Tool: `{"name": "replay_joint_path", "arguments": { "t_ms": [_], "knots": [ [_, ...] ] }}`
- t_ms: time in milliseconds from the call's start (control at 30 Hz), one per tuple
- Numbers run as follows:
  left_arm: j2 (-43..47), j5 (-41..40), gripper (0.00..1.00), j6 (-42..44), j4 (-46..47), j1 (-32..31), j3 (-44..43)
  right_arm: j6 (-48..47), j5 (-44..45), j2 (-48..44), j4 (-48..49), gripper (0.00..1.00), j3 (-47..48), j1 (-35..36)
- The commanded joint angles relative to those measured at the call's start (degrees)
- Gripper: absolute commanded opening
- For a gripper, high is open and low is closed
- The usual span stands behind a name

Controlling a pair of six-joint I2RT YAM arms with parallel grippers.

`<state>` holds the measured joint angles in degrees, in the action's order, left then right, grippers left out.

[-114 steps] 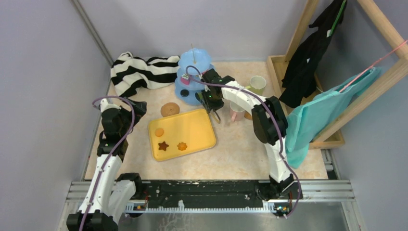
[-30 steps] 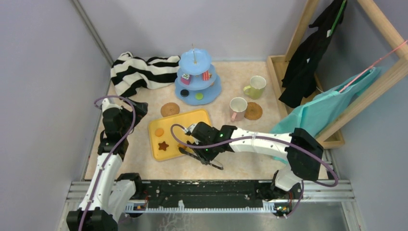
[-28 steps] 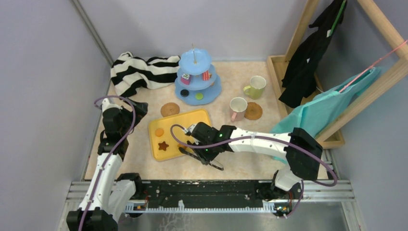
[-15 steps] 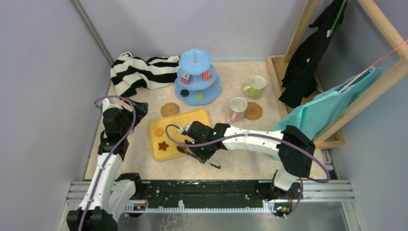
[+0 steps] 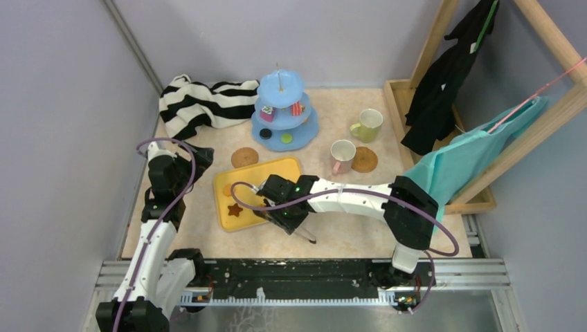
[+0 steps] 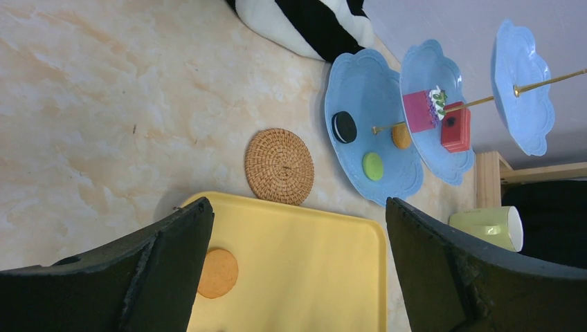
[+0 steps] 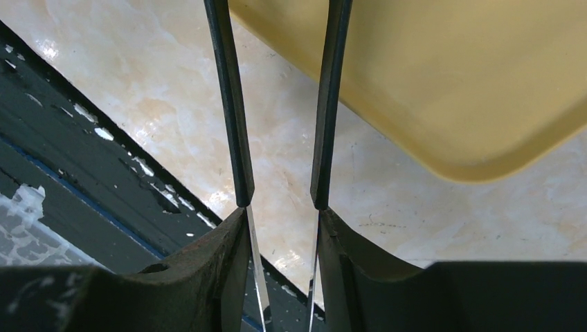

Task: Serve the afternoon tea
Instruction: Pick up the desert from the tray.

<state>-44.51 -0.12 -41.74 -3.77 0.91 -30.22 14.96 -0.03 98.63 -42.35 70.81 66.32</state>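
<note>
Marbled beige table (image 5: 346, 221), lavender walls; left gripper (image 6: 297, 270) spread; right gripper (image 7: 280, 104) holding tongs, half-parted.

Even, diffuse light falls from overhead, bright enough to show the beige marbled table (image 5: 339, 207) clearly, with only soft, short shadows under the arms. The top view is sharp. In the left wrist view the near dark fingers (image 6: 443, 270) blur; the right wrist view shows pale glare on the glossy tabletop.
</note>
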Motion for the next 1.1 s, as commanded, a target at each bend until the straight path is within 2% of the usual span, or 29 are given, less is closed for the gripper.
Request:
{"name": "replay_joint_path", "arguments": {
  "t_ms": [0,767,1067],
  "knots": [
    [0.6,0.7,0.99,-0.1,1.9,0.3,0.6,-1.2,1.1,0.9,-1.3,0.38,4.3,1.0],
    [0.6,1.0,0.99,-0.4,2.3,0.3,1.0,-3.1,4.3,5.7,-6.0,0.38,9.6,2.0],
    [0.8,0.9,0.99,-0.4,2.3,0.3,0.9,-3.1,5.6,6.4,-6.6,0.16,10.5,2.1]
  ]
}}
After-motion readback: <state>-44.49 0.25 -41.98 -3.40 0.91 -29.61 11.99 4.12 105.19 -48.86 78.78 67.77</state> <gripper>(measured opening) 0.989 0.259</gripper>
